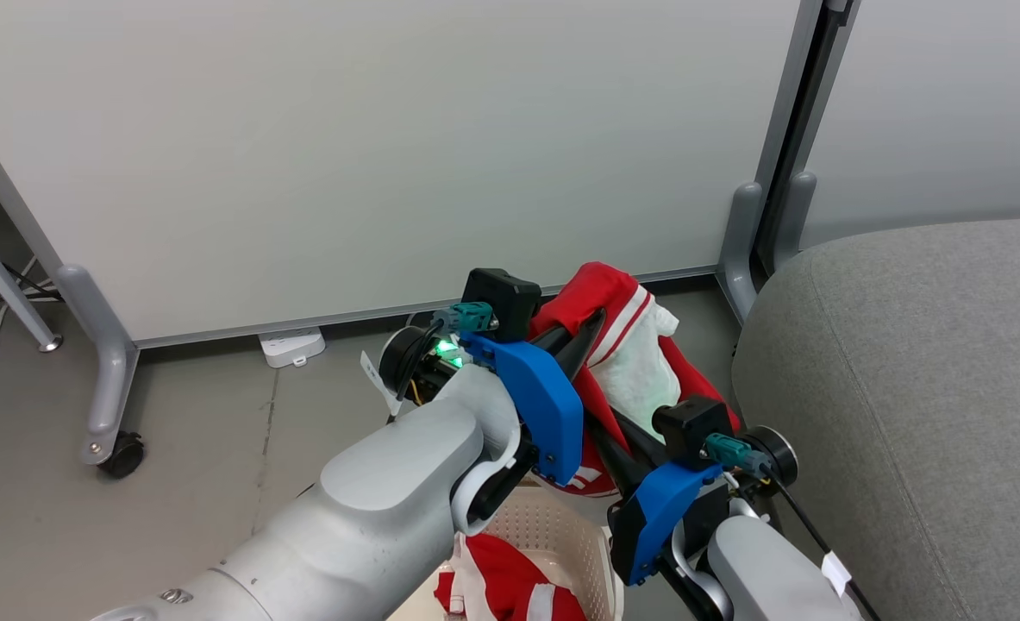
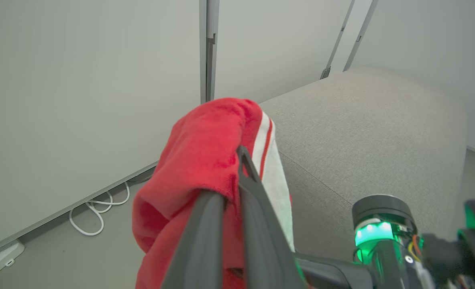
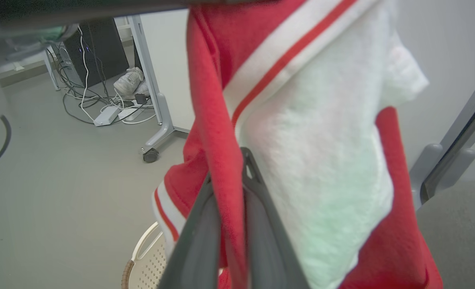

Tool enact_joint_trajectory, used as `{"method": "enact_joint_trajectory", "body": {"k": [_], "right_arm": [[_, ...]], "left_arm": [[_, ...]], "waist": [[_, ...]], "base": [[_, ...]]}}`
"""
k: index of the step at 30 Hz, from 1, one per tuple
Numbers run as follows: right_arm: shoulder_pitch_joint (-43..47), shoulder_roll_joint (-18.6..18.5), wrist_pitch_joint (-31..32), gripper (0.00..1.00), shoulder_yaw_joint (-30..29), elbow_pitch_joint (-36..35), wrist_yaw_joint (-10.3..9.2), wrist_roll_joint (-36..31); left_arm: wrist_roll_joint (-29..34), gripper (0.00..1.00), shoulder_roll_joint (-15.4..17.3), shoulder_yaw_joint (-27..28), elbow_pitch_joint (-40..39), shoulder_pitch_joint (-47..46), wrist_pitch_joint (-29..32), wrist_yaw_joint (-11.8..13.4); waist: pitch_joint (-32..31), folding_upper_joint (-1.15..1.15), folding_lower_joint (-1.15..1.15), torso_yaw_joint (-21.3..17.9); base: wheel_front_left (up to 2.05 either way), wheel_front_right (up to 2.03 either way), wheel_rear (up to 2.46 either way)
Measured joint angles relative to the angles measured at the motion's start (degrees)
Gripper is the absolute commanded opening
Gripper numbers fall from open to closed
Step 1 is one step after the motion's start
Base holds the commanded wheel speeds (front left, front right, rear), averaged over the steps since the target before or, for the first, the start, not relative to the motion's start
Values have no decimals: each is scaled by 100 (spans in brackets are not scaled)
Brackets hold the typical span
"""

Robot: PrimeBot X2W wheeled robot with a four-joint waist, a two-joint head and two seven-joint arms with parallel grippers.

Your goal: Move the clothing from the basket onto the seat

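Observation:
A red garment (image 1: 626, 323) with white stripes and white lining hangs in the air above the basket (image 1: 553, 526), just left of the grey seat (image 1: 906, 388). My left gripper (image 1: 593, 326) is shut on its upper fold, with red cloth draped over the fingers (image 2: 253, 188). My right gripper (image 1: 603, 429) is shut on a lower part of the same garment (image 3: 313, 160), the red cloth pinched between its fingers (image 3: 257, 200). A second red garment (image 1: 510, 578) lies inside the basket. In the left wrist view the seat (image 2: 361, 132) spreads behind the held garment (image 2: 201, 156).
White partition panels (image 1: 372, 147) on castor feet (image 1: 122, 453) stand close behind. A white power strip (image 1: 291, 347) lies at the panel's foot. Cables and a crumpled whitish bundle (image 3: 131, 82) lie on the grey floor further off. The basket's brown rim (image 3: 127, 273) is below my right gripper.

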Motion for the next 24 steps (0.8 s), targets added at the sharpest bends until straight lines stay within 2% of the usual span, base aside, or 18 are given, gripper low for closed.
{"method": "enact_joint_trajectory", "body": {"k": [17,19,20,24], "right_arm": [[-19,1,-52,0,69,75,0,49],[-19,1,-53,0,69,78,0,52],[-21,1,-59,0,69,78,0,63],[-36,1,-87,0,68,59,0,85]], "left_arm": [[-92,0,0,-69,56,-17,-58,-19],[-100,4,1,-77,55,-17,-123,-24],[-91,100,1,-79,46,-17,-210,-35],[7,100,1,-79,57,-9,-593,-59]], "waist": [[-4,0,-1,-49],[-3,0,-1,-52],[-2,0,-1,-54],[2,0,-1,-78]], "base": [[0,0,0],[0,0,0],[0,0,0],[0,0,0]]}}
